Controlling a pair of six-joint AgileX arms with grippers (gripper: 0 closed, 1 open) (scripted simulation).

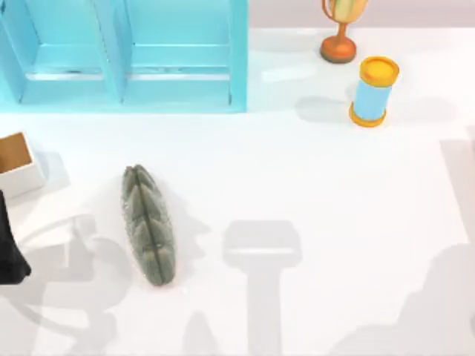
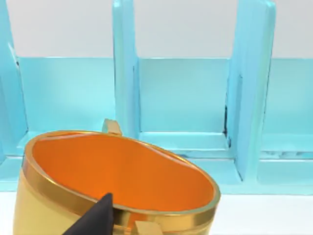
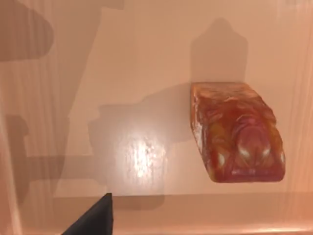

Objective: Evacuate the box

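The box point(image 1: 16, 162), small with white walls and a brown inside, sits at the table's far left edge, partly cut off by the top view. My left arm point(image 1: 9, 256) is just in front of it. In the left wrist view, my left gripper point(image 2: 95, 221) is right at the near rim of a yellow cup point(image 2: 122, 176) with a gold rim and orange inside. The cup faces the blue shelf. My right gripper point(image 3: 95, 218) hovers over a reddish-brown block point(image 3: 237, 132) lying on a flat surface, apart from it.
A large light-blue shelf unit point(image 1: 126, 52) spans the back left. A ridged grey-green oblong point(image 1: 148, 224) lies left of centre. A blue cylinder with yellow ends point(image 1: 373, 90) and an orange-based trophy point(image 1: 339, 33) stand at the back right.
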